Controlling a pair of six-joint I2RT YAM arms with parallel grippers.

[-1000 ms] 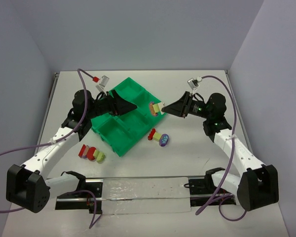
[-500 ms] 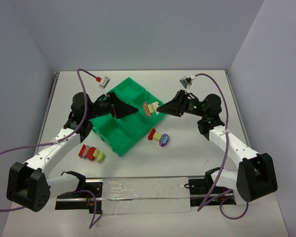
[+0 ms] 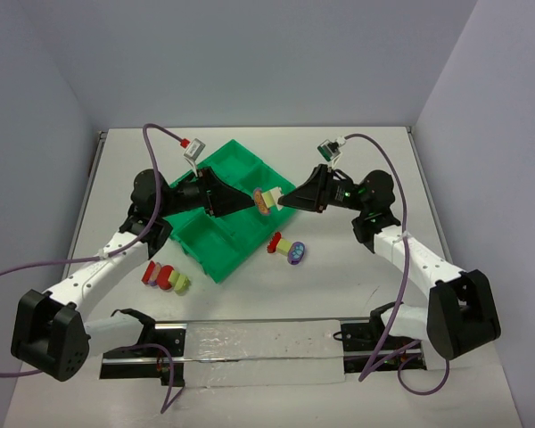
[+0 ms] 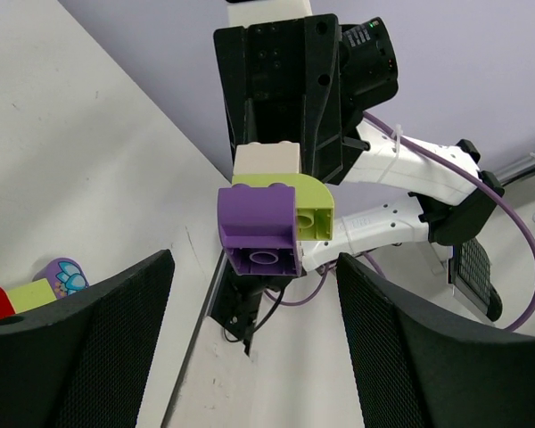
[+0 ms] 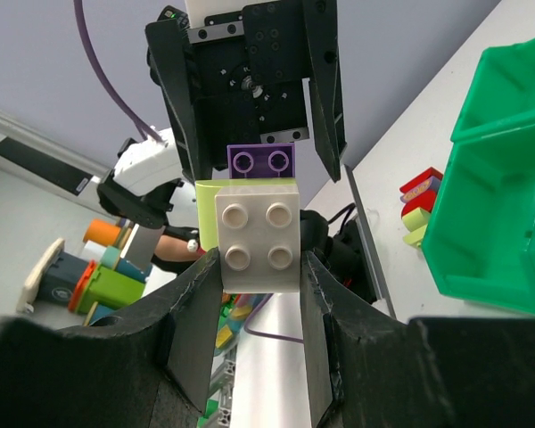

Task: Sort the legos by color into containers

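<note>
On a plain white table (image 3: 325,290) boxed in by pale lavender walls (image 3: 250,62), the right gripper (image 3: 285,200) pinches a white, yellow-green and purple brick stack (image 3: 267,198) in the air above the green tray (image 3: 239,157), the left gripper (image 3: 243,200) facing it with fingers spread wide.

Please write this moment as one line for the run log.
right gripper: shut on brick stack, over tray | left gripper: open, facing purple end

Three lego clusters (image 3: 266,198) (image 3: 286,248) (image 3: 165,277), one green tray (image 3: 241,157), two arms (image 3: 98,267) (image 3: 419,263).
</note>
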